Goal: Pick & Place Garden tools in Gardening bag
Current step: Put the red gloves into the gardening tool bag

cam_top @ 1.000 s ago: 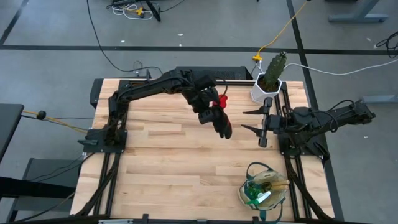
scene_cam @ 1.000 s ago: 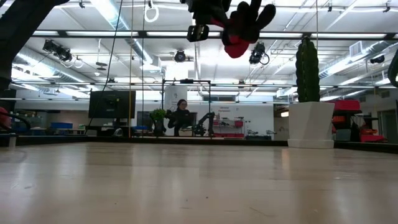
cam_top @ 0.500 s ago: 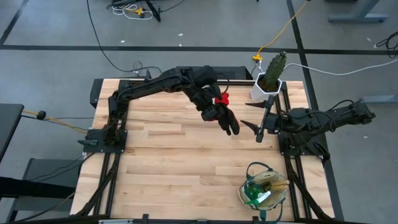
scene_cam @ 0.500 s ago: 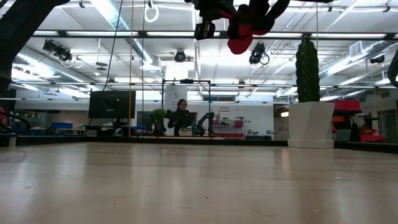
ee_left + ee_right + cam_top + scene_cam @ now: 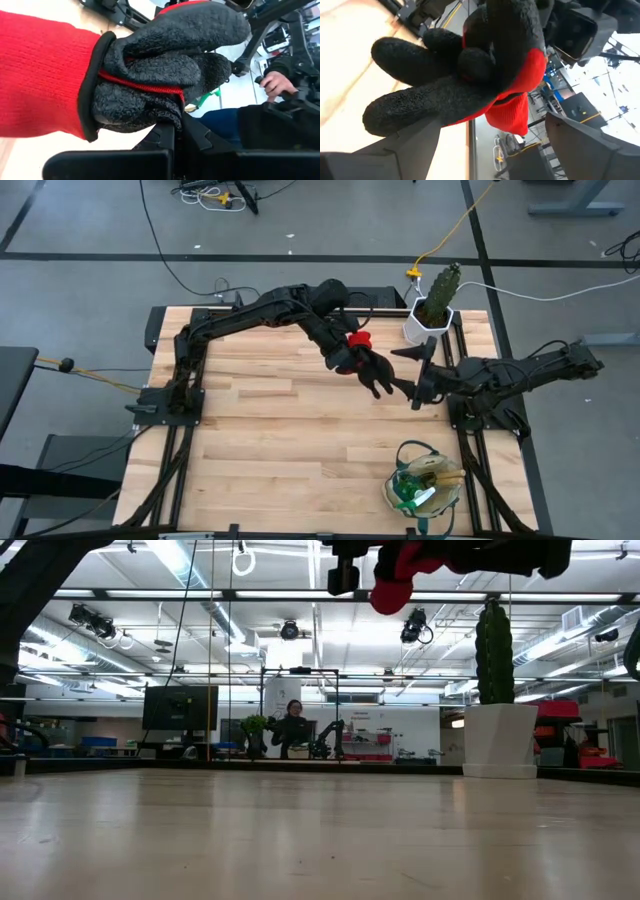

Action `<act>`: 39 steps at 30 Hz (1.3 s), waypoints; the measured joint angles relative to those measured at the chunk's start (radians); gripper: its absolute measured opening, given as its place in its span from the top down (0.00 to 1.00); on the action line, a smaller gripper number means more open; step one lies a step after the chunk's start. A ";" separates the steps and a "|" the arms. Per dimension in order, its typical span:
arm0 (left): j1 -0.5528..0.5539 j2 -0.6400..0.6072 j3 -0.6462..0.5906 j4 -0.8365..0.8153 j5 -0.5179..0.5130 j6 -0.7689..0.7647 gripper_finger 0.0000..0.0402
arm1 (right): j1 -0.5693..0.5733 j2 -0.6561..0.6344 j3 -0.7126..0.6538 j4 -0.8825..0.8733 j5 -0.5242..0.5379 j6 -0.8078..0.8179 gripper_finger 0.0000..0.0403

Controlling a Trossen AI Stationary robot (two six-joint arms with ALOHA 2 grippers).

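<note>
- High view: left pincer [image 5: 352,360] pinching the gloves [image 5: 372,369] mid-air over the table [image 5: 260,430], toward its right edge; right pincer [image 5: 418,373] spread wide beside them. Looks like a handover.
- Right wrist view: gloves hang ahead of its fingers [image 5: 415,137], not yet between them, so next it needs to close before carrying them to the gardening bag [image 5: 425,485].

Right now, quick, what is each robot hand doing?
Left gripper: shut on the gloves, held up over the table.
Right gripper: open, its fingers close to the gloves' tips, not gripping.
</note>
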 joint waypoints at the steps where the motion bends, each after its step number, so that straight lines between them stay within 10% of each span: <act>1: 0.000 0.000 0.000 0.002 0.003 -0.002 0.97 | 0.000 0.003 0.000 0.000 0.001 -0.011 0.10; 20: 0.000 0.000 0.000 0.130 0.125 -0.073 0.97 | 0.000 0.004 0.000 -0.092 0.010 -0.074 0.10; 39: 0.000 0.000 0.000 0.139 0.140 -0.083 0.97 | 0.000 0.009 0.000 0.223 -0.114 -0.082 0.10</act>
